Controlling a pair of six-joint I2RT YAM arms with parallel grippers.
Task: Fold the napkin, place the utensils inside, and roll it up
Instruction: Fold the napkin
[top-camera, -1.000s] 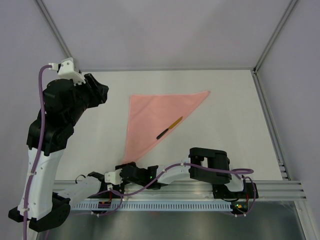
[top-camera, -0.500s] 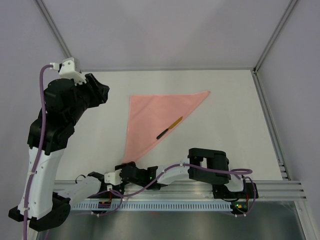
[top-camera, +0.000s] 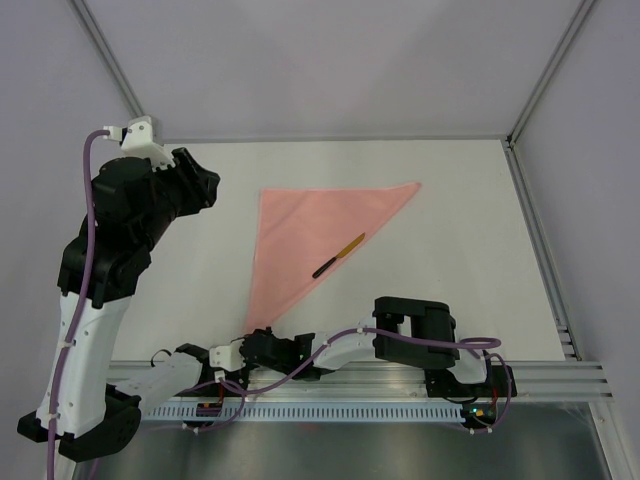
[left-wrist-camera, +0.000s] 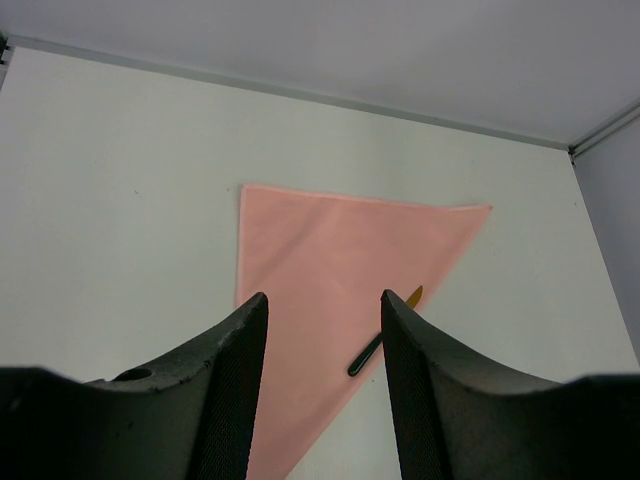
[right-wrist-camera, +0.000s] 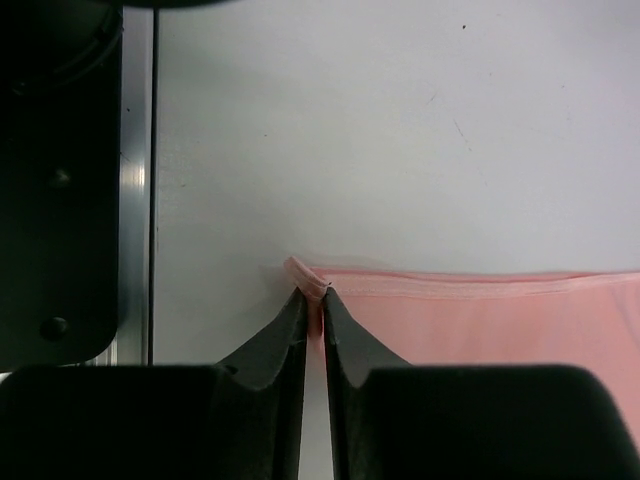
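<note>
The salmon-pink napkin (top-camera: 300, 228) lies on the white table folded into a triangle, its long tip pointing toward the arm bases. One utensil (top-camera: 339, 256), with a black handle and a gold end, rests slantwise across the napkin's right edge. My right gripper (top-camera: 263, 336) sits low at the napkin's near tip. In the right wrist view this gripper (right-wrist-camera: 312, 292) is shut on that corner of the napkin (right-wrist-camera: 480, 320), whose hem bunches at the fingertips. My left gripper (left-wrist-camera: 322, 298) hangs high over the table's left side, open and empty, looking down on the napkin (left-wrist-camera: 320, 240) and utensil (left-wrist-camera: 362, 360).
An aluminium rail (top-camera: 400, 375) runs along the near table edge just behind the right gripper. Grey walls and frame posts (top-camera: 535, 230) bound the table at the back and right. The raised left arm (top-camera: 120, 240) stands over the left side.
The right gripper's jaws have closed onto the napkin's near corner. The left arm has barely shifted, and the napkin and utensil lie as before.
</note>
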